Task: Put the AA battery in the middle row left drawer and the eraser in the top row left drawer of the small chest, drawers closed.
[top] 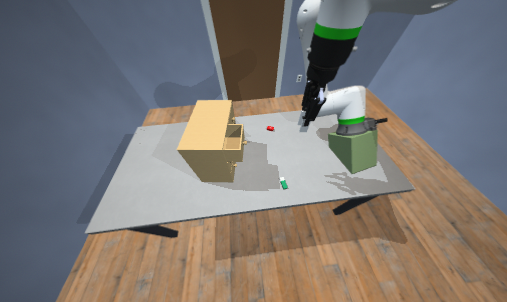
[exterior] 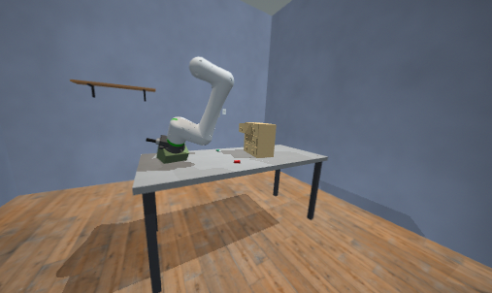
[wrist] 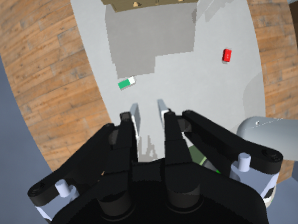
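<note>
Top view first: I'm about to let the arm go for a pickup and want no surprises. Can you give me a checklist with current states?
1. Top-row left drawer pulled out: ok.
2. End effector holds nothing, fingers open: ok.
3. Green-and-white item free on the table: ok.
4. Red item free on the table: ok.
5. Which item is the eraser: cannot tell.
6. Chest upright: ok.
</note>
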Controlling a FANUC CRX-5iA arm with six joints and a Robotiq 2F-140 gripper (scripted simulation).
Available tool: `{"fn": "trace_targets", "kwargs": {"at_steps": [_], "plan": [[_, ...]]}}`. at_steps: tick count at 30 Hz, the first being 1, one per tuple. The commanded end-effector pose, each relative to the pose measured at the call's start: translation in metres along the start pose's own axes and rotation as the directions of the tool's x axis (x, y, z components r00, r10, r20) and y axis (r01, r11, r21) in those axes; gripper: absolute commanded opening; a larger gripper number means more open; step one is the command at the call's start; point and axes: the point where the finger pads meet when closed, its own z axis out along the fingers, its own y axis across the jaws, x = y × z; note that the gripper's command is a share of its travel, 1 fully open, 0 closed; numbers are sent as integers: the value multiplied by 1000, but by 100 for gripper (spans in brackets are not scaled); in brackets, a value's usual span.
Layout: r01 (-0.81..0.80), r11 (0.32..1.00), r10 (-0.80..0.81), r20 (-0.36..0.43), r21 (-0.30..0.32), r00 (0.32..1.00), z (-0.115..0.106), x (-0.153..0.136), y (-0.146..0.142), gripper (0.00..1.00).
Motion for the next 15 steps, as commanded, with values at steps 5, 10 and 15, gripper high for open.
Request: {"fn": "trace_targets", "kwargs": {"at_steps": [5, 10, 15], "plan": [[-1, 1000, 1, 5, -5, 1000, 0, 0, 0, 20], [-46, 999, 46, 3, -6, 999, 8, 3, -4, 20], [-341, 940, 341, -12, -9, 940, 65, 19, -30, 20]]}}
